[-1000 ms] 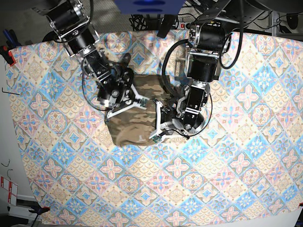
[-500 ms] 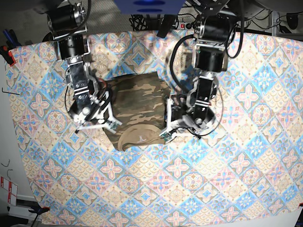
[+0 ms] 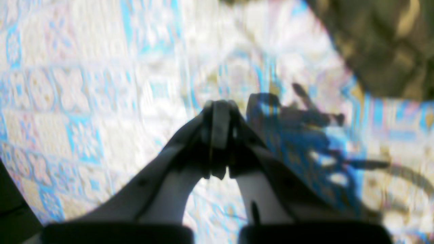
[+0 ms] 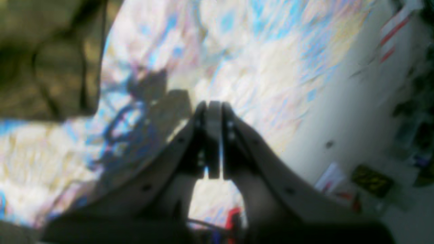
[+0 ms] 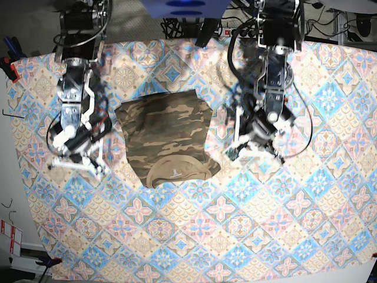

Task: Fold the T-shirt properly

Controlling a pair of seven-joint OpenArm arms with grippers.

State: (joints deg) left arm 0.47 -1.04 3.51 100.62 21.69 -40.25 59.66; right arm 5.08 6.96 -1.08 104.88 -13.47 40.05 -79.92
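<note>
T-shirt [image 5: 168, 140] lies folded into a small block near the middle of the bench [image 5: 306, 224], on its bright patterned cover. The tan inside collar with a little white label faces up at the near edge. One near corner sticks out a bit past the block.

The left gripper [image 3: 218, 135] has its jaws closed with nothing between them. It hangs over bare cover, just beside the shirt. The right gripper [image 4: 212, 135] also has closed jaws holding nothing, on the other side of the shirt. Neither one touches the cloth.

The folding looks nearly done. To do this step well, both arms should lift straight away from the shirt so they do not catch an edge. The loose corner could be tucked in gently. Pulling hard could undo the neat fold.
</note>
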